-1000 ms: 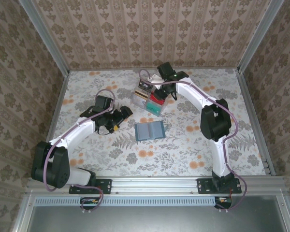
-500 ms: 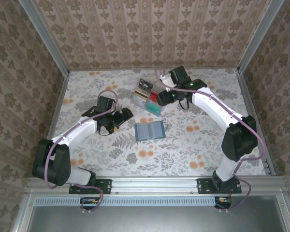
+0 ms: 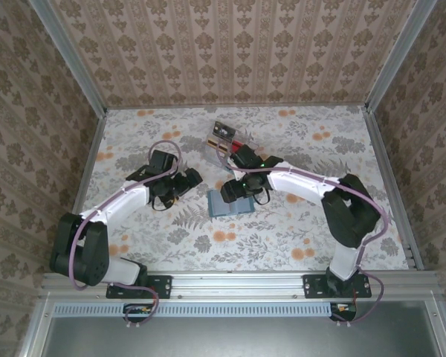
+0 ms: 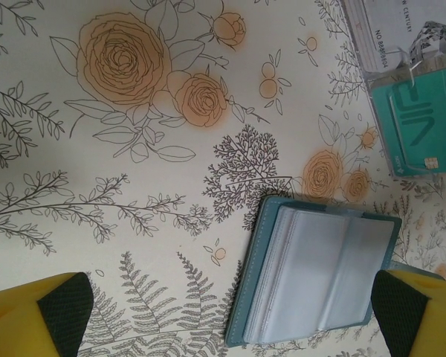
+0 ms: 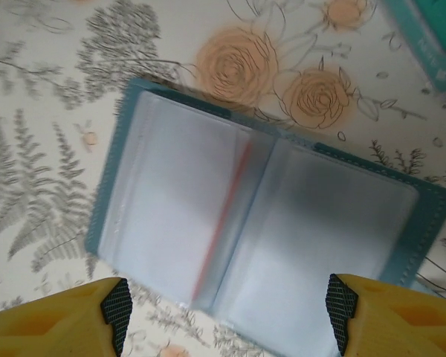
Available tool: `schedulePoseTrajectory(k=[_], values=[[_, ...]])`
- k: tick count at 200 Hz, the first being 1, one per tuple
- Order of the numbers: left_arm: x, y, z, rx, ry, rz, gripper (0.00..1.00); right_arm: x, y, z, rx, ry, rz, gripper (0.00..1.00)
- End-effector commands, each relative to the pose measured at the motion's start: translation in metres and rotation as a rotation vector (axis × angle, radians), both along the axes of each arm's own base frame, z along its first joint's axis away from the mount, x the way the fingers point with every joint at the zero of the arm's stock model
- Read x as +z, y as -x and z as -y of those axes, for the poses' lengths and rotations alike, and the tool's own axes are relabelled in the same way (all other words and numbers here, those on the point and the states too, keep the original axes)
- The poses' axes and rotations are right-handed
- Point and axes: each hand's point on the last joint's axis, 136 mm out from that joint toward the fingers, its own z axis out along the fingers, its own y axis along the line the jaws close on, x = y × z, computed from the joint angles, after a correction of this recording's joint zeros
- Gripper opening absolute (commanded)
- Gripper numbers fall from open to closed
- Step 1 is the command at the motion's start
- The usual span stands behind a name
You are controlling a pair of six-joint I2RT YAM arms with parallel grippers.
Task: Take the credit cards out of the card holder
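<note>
Top external: left gripper (image 3: 184,181) sits at 9 o'clock of the card holder (image 3: 217,207), near but apart, jaws spread wide w/ nothing btwn them. The holder lies open and flat on the floral table (image 3: 134,141), approx mid-table. Right gripper (image 3: 232,193) hangs over the holder's 12 o'clock edge and covers part of it. A clear tray (image 3: 223,143) stands at 12 o'clock of the holder, w/ a black card (image 3: 221,132) at its far end.

Left wrist: yellow fingers (image 4: 30,320) w/ black pads sit in both bottom corners, well apart. The holder is at 5 o'clock in frame, clear sleeves up. A teal card (image 4: 424,123) sits in the tray at 2 o'clock.

Right wrist: jaws spread, one finger at 7 o'clock and one at 5 o'clock, gripping nothing. The open holder lies below them, a bit blurred. A thin red card edge (image 5: 223,216) shows in the sleeve just left of the fold. Cannot tell if the tips touch the holder.
</note>
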Motion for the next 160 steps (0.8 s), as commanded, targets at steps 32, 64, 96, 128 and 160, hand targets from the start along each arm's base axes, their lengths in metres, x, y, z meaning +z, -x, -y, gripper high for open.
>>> schedulePoseTrajectory(k=[32, 64, 96, 128, 160], values=[[-0.006, 0.006, 0.001, -0.036, -0.017, -0.015, 1.00, -0.037, 0.003, -0.005, -0.047, 0.082, -0.063, 0.71], [-0.008, 0.008, 0.008, -0.065, -0.002, -0.027, 1.00, -0.054, 0.008, 0.003, -0.045, 0.179, -0.097, 0.65], [-0.009, 0.011, 0.027, -0.107, 0.066, -0.037, 0.95, -0.074, 0.008, 0.024, -0.070, 0.306, -0.099, 0.56], [-0.011, 0.011, 0.048, -0.129, 0.165, -0.046, 0.81, -0.090, 0.007, 0.038, -0.071, 0.391, -0.094, 0.51], [-0.018, 0.014, 0.066, -0.151, 0.252, -0.069, 0.61, -0.096, 0.010, 0.037, -0.066, 0.380, -0.103, 0.50]])
